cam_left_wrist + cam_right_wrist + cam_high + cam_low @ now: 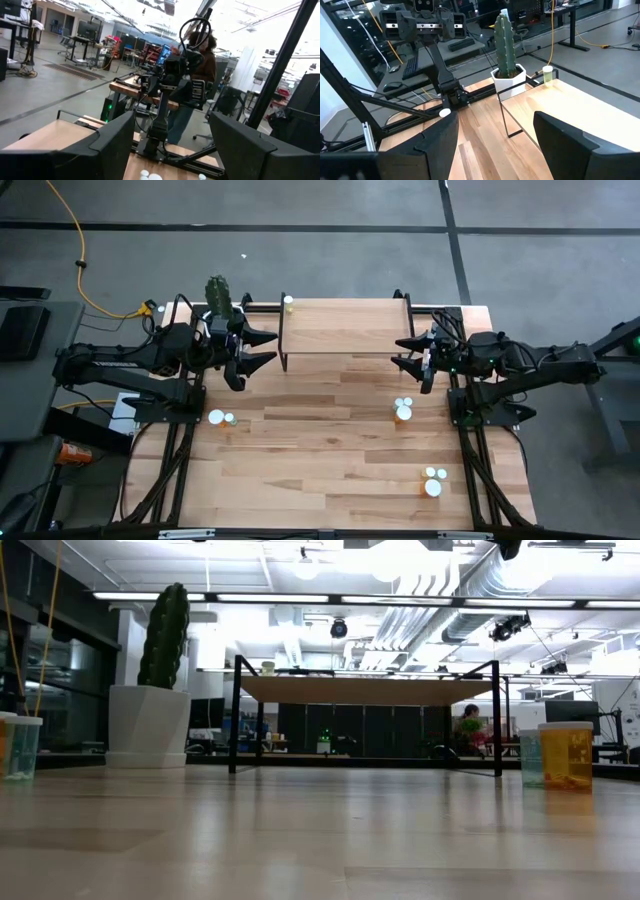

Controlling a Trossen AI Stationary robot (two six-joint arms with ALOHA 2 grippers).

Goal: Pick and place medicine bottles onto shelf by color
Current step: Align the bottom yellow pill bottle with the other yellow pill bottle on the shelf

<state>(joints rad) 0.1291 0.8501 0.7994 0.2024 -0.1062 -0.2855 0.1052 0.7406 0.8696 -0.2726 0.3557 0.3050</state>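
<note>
The light-wood shelf (pixel 345 328) stands on thin black legs at the table's far middle. One pale bottle (pixel 289 302) stands on the shelf's far left corner, and shows in the right wrist view (pixel 547 75). Other bottles stand on the tabletop in three groups: at the left (pixel 222 418), right of middle (pixel 403 408) and near right (pixel 434 480). My left gripper (pixel 262 348) hovers open and empty at the shelf's left end. My right gripper (pixel 405 352) hovers open and empty at the shelf's right end. Both point toward each other.
A cactus in a white pot (pixel 218 295) stands at the far left corner, beside my left gripper. The low view shows a pale bottle (pixel 20 745) at the left and an orange one (pixel 565 755) at the right. A person (pixel 202 65) stands beyond the table.
</note>
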